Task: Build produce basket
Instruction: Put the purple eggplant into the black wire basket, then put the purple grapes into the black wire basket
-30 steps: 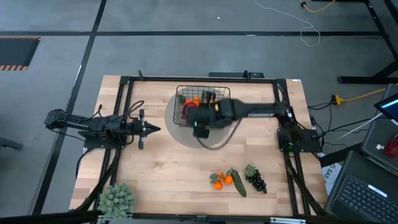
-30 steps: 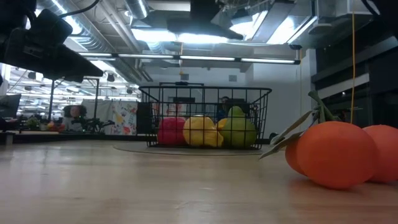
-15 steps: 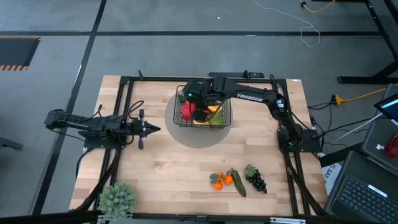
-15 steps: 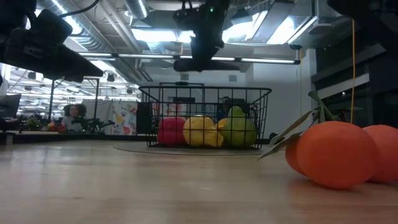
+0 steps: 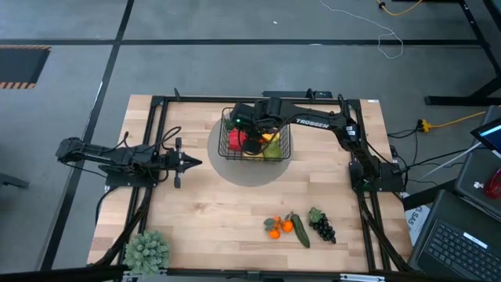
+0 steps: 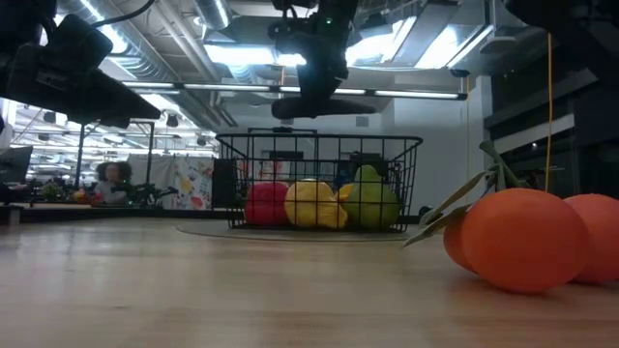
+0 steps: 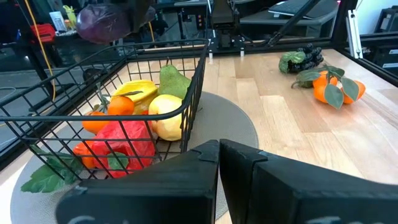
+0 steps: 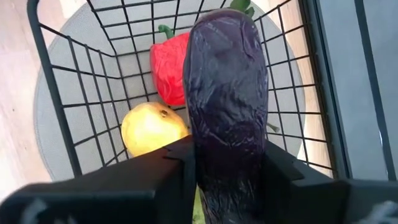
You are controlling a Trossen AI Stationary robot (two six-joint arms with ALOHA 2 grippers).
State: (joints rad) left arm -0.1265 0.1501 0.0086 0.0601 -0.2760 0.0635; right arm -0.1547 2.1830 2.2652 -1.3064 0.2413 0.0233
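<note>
While my right gripper (image 8: pixel 227 168) pinches the eggplant (image 8: pixel 227 106) over the basket (image 5: pixel 255 135), pepper (image 8: pixel 169 68) and lemon (image 8: pixel 152 127) lie below. Oranges (image 5: pixel 279 227), cucumber (image 5: pixel 300 230), grapes (image 5: pixel 322 227) near table edge; plant (image 5: pixel 146 251) at corner. Left gripper (image 5: pixel 188 162) idle, fingers pressed together.

Two dark, near-black six-joint arms on black frame rails. Right arm (image 5: pixel 313 123): boxy matte links, white lettering along forearm, small green indicator light near wrist. Left arm (image 5: pixel 117 157): slimmer, black cables looped along its length, pointed tip. Left gripper (image 7: pixel 217 174): two broad matte black fingers, flat angular faces. Right gripper (image 8: pixel 227 168): black squared finger blocks with stepped edges
</note>
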